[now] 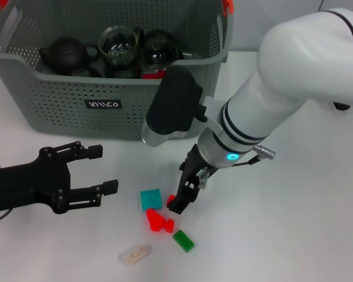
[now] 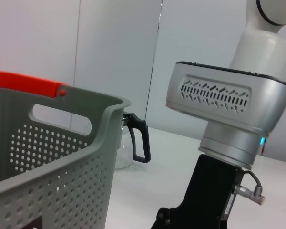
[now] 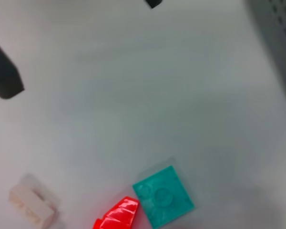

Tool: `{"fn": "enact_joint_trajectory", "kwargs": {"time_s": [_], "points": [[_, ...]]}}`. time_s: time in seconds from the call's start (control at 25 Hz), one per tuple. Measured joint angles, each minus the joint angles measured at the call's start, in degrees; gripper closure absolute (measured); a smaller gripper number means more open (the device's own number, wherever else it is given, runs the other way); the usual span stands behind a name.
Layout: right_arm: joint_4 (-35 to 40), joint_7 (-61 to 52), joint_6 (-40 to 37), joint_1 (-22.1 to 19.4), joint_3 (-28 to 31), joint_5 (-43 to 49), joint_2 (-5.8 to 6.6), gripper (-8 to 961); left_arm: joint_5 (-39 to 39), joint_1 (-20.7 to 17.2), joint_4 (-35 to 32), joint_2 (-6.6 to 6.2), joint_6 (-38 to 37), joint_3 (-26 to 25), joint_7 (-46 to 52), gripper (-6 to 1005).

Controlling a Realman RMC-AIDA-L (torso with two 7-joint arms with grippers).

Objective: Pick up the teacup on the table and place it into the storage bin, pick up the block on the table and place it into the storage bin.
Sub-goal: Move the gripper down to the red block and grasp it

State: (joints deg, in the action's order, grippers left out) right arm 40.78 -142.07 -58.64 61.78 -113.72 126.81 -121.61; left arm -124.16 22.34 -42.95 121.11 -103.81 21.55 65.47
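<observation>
The storage bin stands at the back left, and its perforated wall fills the left part of the left wrist view. A glass teacup lies inside it beside a dark teapot. Several blocks lie on the table in front: a teal square, a red one, a green one and a pale one. My right gripper points down among them, its tip beside a small red piece. My left gripper hangs open and empty left of the blocks.
A glass jug with a black handle stands on the table past the bin's corner. The right arm's white and silver wrist rises close to the bin's right side. White table stretches to the right and front.
</observation>
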Motion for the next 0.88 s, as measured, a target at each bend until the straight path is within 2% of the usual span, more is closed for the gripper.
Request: {"fn": "enact_joint_trajectory", "kwargs": {"time_s": [0.36, 0.44, 0.88], "points": [[0.1, 0.0, 1.2, -0.1, -1.4, -1.6, -0.12, 12, 0.1, 0.1, 0.1, 0.0, 0.0, 0.2, 0.0, 188], [0.1, 0.0, 1.6, -0.1, -2.0, -2.2, -0.12, 187, 0.1, 0.2, 0.1, 0.0, 0.0, 0.1, 0.0, 188], [0.1, 0.0, 2.6, -0.4, -3.6, -3.7, -0.11, 376, 0.2, 0.1, 0.1, 0.0, 0.0, -0.1, 0.1, 187]]}}
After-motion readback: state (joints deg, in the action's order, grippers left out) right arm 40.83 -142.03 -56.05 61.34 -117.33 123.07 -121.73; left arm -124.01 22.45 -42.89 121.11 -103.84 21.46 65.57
